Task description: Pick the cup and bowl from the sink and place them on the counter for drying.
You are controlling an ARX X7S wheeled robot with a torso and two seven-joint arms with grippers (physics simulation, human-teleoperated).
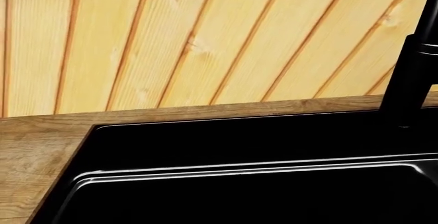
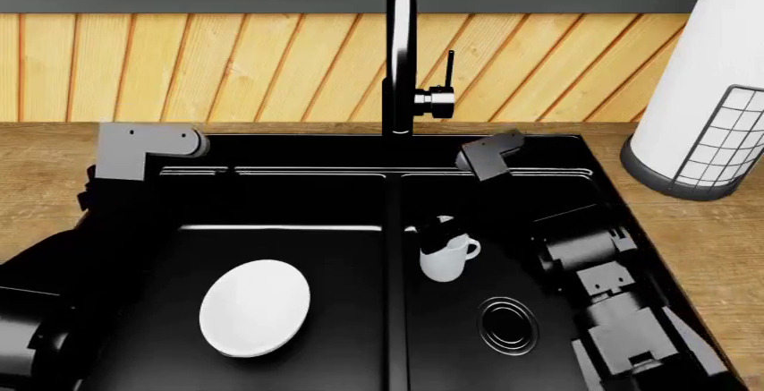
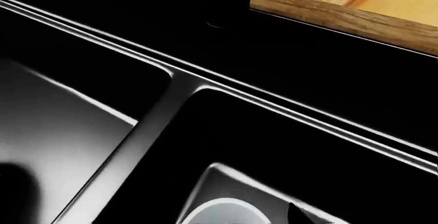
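2 basins of the black sink (image 2: 603,190) hold the items: the bowl (image 2: 254,308) lies in the left one, the cup (image 2: 445,257) stands in the right one beside the right end effector (image 2: 432,226), whose finger state, like the left's, cannot be told.

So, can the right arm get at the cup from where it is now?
Probably yes. The cup stands upright in the sink's right basin, the right arm is over that basin, and nothing lies between them. Its fingertips cannot be made out.
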